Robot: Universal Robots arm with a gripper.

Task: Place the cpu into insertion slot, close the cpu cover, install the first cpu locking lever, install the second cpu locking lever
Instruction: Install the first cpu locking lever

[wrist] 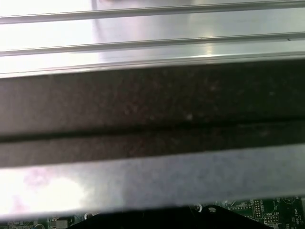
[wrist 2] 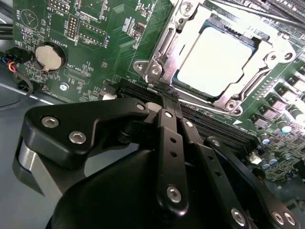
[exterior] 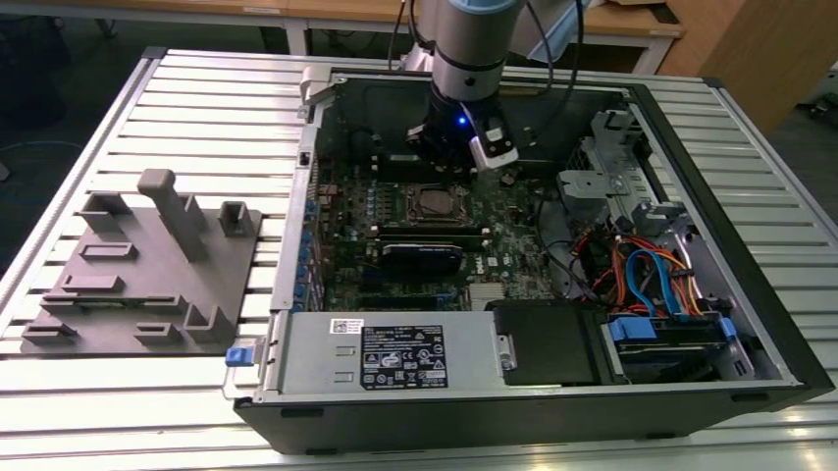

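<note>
with the pale silver square cpu (wrist 2: 217, 59) seated under the thin silver metal cpu cover (wrist 2: 267, 67), the black gripper (wrist 2: 167, 95), fingers pressed together and holding nothing, sits at the socket's edge, so i judge a locking-lever step is in hand, calling for a precise push.

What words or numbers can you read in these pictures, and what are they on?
Big black and white sticker on the metal box: print too small to read.
Small white sticker on the same box: too small to read.
Green circuit board in the second wrist view: tiny white letters, mostly too small to read.
</note>
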